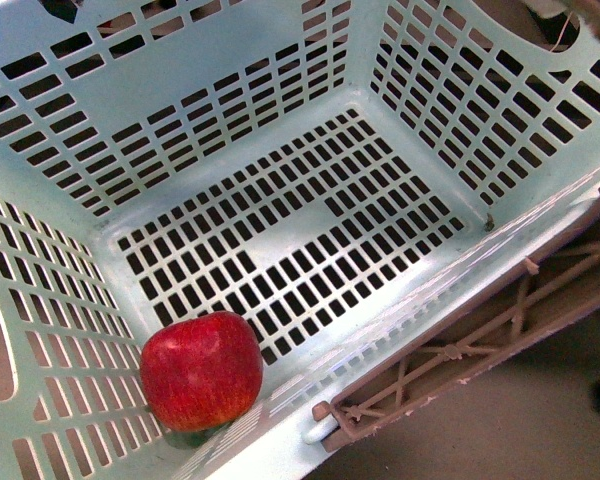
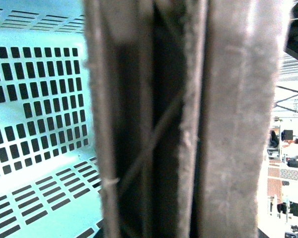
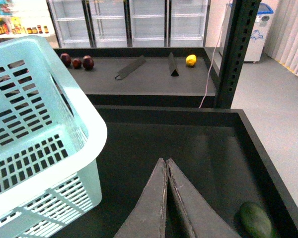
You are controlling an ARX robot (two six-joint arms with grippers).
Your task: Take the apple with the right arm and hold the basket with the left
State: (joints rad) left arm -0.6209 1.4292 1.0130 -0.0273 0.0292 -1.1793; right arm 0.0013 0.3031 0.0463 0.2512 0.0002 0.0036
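In the right wrist view, the right end effector (image 3: 166,161), pressed together, hangs above a dark tray (image 3: 154,134) beside the basket (image 3: 64,84).

Shows only as the right gripper (image 3: 166,161), seen from its wrist camera: two matte charcoal-grey fingers (image 3: 150,208), long flat wedges broad at the base and narrowing to thin tips, lightly scuffed, paler along the inner edges, perhaps rubber-faced, though the surface reads too soft to be sure.
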